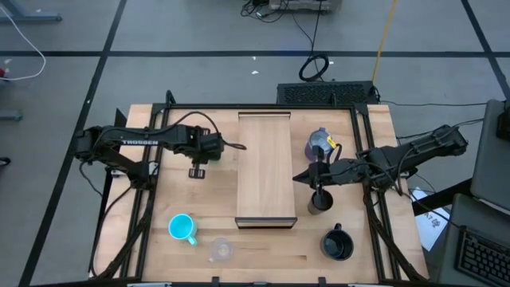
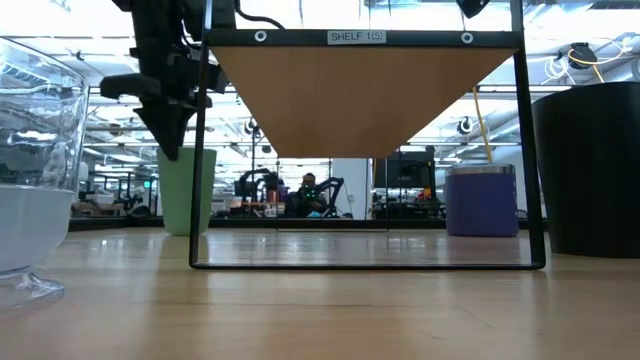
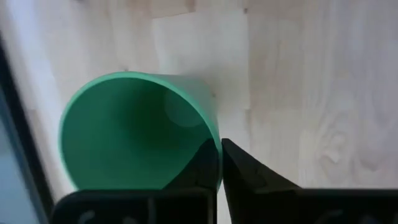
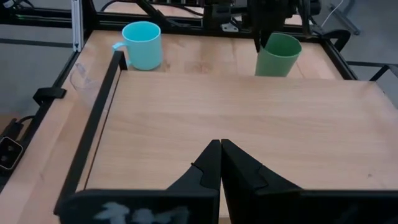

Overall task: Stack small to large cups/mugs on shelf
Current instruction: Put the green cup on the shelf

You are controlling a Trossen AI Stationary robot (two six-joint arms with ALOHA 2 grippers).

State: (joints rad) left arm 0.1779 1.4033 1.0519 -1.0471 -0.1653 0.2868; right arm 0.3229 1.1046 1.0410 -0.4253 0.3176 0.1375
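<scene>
The left gripper [image 3: 219, 163] is pinching the rim of the green cup [image 3: 134, 127]. One dark finger sits inside the cup and the other sits outside, with the thin green wall between them. In the low view, the cup [image 2: 187, 190] stands on the table at the left of the frame, and the left gripper [image 2: 170, 125] comes down on it from above. In the high view, this arm reaches from the left edge of the frame toward the middle, and its gripper [image 1: 197, 171] is just left of the shelf [image 1: 266, 167].

The right gripper [image 4: 220, 163] has its fingers pressed together and holds nothing. In the high view it [image 1: 301, 177] sits at the right edge of the shelf.

The shelf is bare on top. The cyan handled mug [image 1: 182, 228] and the small clear glass [image 1: 221, 249] stand at the lower left of the high view. The lavender-grey mug [image 1: 319, 143] is right of the shelf, near the top. The slim black tumbler [image 1: 319, 198] is below it. The wide black mug [image 1: 336, 242] is at the lower right.
</scene>
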